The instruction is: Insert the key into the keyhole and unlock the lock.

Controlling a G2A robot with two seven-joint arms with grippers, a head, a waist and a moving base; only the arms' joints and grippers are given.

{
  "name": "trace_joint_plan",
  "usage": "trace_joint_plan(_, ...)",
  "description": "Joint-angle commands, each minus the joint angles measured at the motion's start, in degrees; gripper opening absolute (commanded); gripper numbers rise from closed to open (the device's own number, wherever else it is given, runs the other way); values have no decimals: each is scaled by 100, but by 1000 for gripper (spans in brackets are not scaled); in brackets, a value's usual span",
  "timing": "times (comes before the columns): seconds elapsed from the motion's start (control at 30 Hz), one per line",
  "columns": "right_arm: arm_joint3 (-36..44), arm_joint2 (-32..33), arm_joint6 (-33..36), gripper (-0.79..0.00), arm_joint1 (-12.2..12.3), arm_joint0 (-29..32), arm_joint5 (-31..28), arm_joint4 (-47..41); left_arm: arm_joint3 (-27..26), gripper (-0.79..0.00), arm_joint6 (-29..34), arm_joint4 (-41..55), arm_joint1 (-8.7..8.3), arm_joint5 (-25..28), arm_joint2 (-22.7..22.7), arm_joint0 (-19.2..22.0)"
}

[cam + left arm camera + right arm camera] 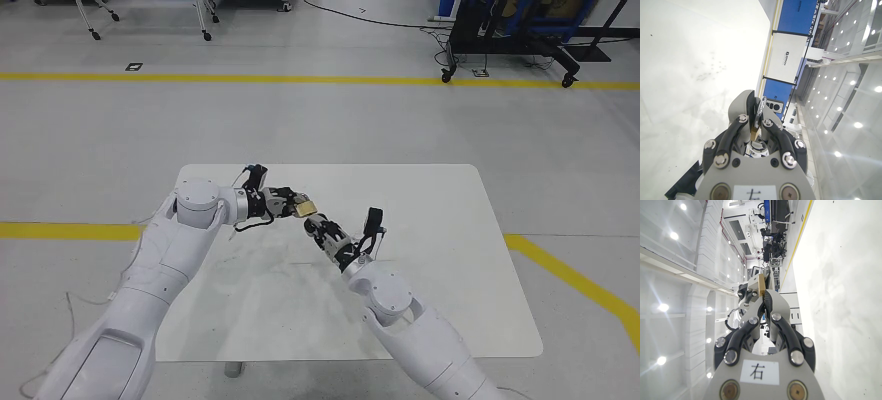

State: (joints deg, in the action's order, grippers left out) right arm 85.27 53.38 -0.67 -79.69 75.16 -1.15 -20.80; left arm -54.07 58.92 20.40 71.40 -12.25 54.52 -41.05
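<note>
A small brass lock point(306, 209) hangs in the air above the white table point(440, 270), between my two grippers. My left gripper point(292, 204) comes in from the left and is shut on the lock point(754, 133), whose silver shackle point(761, 107) stands edge-on between the pads. My right gripper point(314, 224) comes up from the lower right. It point(763, 297) is shut tight, its tips against the end of the lock point(761, 285) away from the shackle point(760, 270). The key lies hidden between those pads. I cannot tell whether it sits in the keyhole.
The table top point(687, 75) carries only faint smudges. Its far edge point(330, 166) and right edge point(510, 260) lie well away from both grippers. Yellow floor lines point(300, 77) and a wheeled cart point(520, 40) are far behind.
</note>
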Motion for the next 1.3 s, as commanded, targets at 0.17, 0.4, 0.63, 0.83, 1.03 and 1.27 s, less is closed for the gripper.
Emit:
trace_joint_plan(0.17,-70,48,21,-785,-41,-23,-24,-56,83,-785,84,24,13,26,-5,47)
trace_joint_plan(0.4,-65,172,167,-785,-48,19,-59,-100,169,-785,128,50,20,-22,5,88)
trace_joint_plan(0.63,-33,250,261,-785,-59,72,-60,-92,234,-785,171,74,29,-58,7,122)
trace_joint_plan(0.83,-30,281,300,-717,-78,69,-20,-77,257,-785,200,52,41,-72,-24,145)
trace_joint_plan(1.03,-29,303,337,-751,-97,71,9,-66,288,-785,235,61,44,-78,-20,160)
trace_joint_plan(1.27,-6,344,363,-677,-116,103,-7,-57,298,-785,248,59,43,-89,-8,165)
